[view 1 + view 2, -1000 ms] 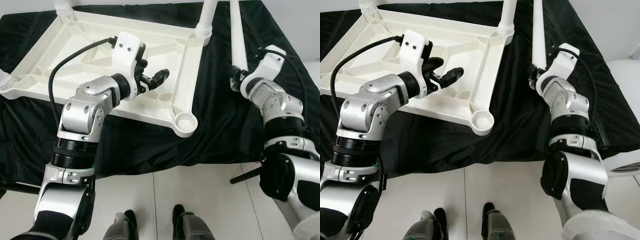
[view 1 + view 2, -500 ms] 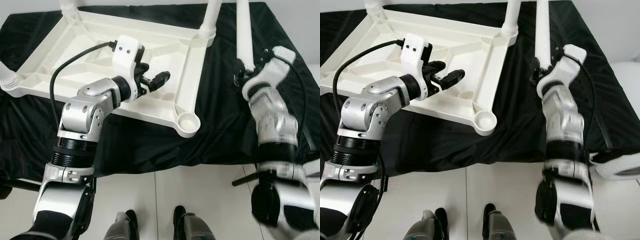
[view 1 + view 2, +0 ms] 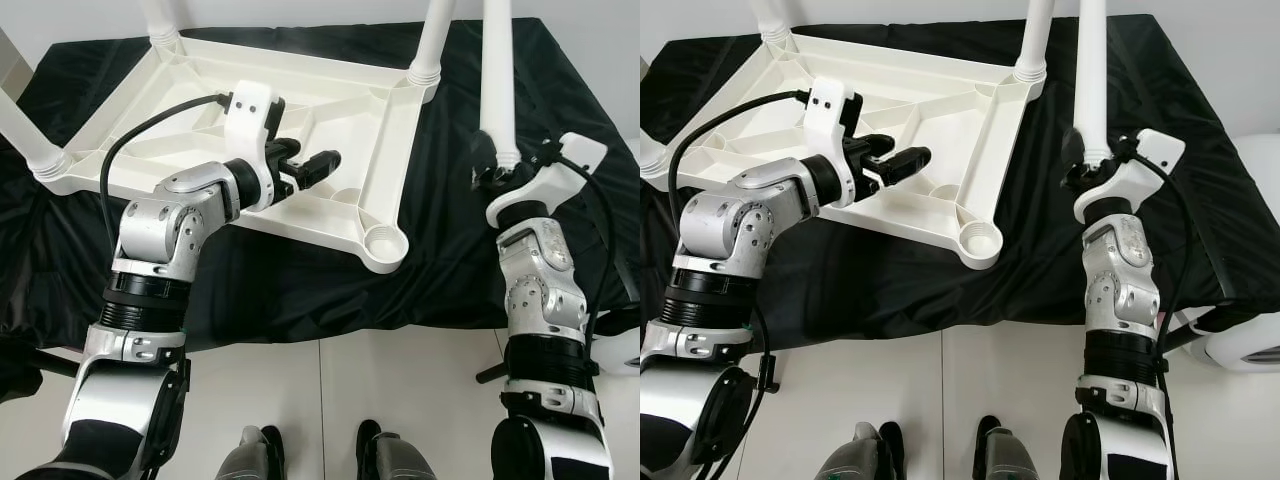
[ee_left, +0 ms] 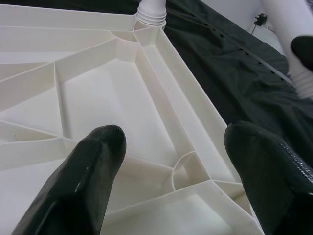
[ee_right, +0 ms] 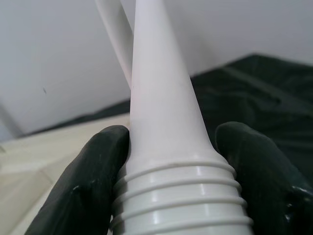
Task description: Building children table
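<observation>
- While the white tabletop [image 3: 300,120] lies upside down on a black cloth [image 3: 450,260], its ribbed underside faces up, three legs stand screwed into its far and left corners, and its near right corner socket [image 3: 383,243] stands open, close to the cloth's near edge.
- Between the tabletop's right rim and the cloth's right edge runs a broad strip of bare black cloth; the loose leg [image 3: 1091,70] is held slanting over it, its far end pointing away from the robot, apart from the tabletop.
- White floor tiles [image 3: 400,400] lie before the near edge of the cloth, with the robot's feet on them.
- The right gripper [image 5: 171,161] clamps the loose leg just above its threaded end, one black finger on each side, the forearm rising nearly straight up from the elbow.
- The left gripper [image 4: 171,161] hovers over the ribbed underside, its fingers spread wide and holding nothing, pointing toward the right rim; the left arm bends at the elbow and reaches in across the tabletop's near rim.
</observation>
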Controlling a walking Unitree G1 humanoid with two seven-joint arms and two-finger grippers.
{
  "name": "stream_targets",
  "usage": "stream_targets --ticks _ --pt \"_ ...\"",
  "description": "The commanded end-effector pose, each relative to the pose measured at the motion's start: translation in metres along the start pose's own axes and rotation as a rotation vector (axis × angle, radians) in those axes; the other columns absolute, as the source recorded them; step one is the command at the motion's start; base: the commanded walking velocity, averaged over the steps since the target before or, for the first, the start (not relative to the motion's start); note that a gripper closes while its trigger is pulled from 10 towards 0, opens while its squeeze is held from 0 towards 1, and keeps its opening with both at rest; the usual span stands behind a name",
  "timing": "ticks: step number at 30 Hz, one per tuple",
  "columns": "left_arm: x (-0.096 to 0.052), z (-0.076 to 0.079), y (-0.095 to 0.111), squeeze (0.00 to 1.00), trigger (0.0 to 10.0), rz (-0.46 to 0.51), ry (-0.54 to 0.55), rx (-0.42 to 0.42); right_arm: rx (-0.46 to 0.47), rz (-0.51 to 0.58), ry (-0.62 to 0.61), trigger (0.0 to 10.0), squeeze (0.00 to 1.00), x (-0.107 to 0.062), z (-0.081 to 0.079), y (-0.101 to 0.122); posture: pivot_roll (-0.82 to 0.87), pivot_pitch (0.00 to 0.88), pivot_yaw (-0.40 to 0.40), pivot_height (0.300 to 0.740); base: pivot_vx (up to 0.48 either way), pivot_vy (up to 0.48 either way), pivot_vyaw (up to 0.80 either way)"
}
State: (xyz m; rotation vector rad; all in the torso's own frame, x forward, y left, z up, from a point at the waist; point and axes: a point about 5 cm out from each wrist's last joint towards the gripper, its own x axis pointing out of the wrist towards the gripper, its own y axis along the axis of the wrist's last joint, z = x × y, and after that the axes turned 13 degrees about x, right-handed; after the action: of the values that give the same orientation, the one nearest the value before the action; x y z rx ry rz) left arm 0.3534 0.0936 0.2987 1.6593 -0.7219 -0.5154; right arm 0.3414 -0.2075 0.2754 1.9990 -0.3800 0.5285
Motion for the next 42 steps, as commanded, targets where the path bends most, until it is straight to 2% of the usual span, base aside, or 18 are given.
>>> stream_targets --ticks 1,2,8,9,12,17,21,31,40,42 --pt "0.000 0.008 0.003 0.00 10.0 0.031 -0.158 -0.003 -0.009 0.041 0.037 10.0 0.00 -0.003 -0.006 0.004 -0.08 0.190 0.096 0.740 0.000 0.000 0.00" --pt "0.001 0.009 0.003 0.00 10.0 0.030 -0.170 -0.014 -0.033 0.075 0.053 10.0 0.00 -0.005 -0.009 0.006 -0.08 0.190 0.093 0.740 0.000 0.000 0.00" --pt "0.000 0.011 0.002 0.00 10.0 0.031 -0.196 -0.039 -0.064 0.109 0.071 10.0 0.00 -0.009 -0.013 0.008 -0.08 0.187 0.092 0.740 0.000 0.000 0.00" --pt "-0.002 0.014 0.004 0.00 10.0 0.050 -0.242 -0.094 -0.100 0.140 0.130 10.0 0.00 -0.010 -0.023 0.011 -0.08 0.181 0.088 0.740 0.000 0.000 0.00" --pt "-0.003 0.015 0.006 0.00 10.0 0.062 -0.262 -0.121 -0.113 0.160 0.162 10.0 0.00 -0.009 -0.029 0.013 -0.08 0.169 0.085 0.740 0.000 0.000 0.00" --pt "-0.003 0.014 0.006 0.00 10.0 0.063 -0.263 -0.117 -0.112 0.170 0.173 10.0 0.00 -0.007 -0.032 0.015 -0.08 0.157 0.083 0.740 0.000 0.000 0.00" --pt "-0.003 0.012 0.006 0.00 10.0 0.065 -0.265 -0.119 -0.133 0.235 0.218 10.0 0.00 -0.001 -0.041 0.027 -0.09 0.122 0.085 0.740 0.000 0.000 0.00" --pt "-0.003 0.011 0.004 0.00 10.0 0.060 -0.272 -0.138 -0.147 0.319 0.264 10.0 0.00 0.006 -0.050 0.047 -0.10 0.088 0.096 0.740 0.000 0.000 0.00" --pt "0.001 0.013 0.010 0.00 10.0 0.082 -0.295 -0.168 -0.155 0.275 0.361 10.0 0.00 0.009 -0.058 0.039 -0.09 0.071 0.094 0.740 0.000 0.000 0.00" --pt "0.002 0.018 0.013 0.00 10.0 0.104 -0.332 -0.217 -0.143 0.198 0.438 10.0 0.00 0.006 -0.064 0.026 -0.08 0.064 0.094 0.740 0.000 0.000 0.00"
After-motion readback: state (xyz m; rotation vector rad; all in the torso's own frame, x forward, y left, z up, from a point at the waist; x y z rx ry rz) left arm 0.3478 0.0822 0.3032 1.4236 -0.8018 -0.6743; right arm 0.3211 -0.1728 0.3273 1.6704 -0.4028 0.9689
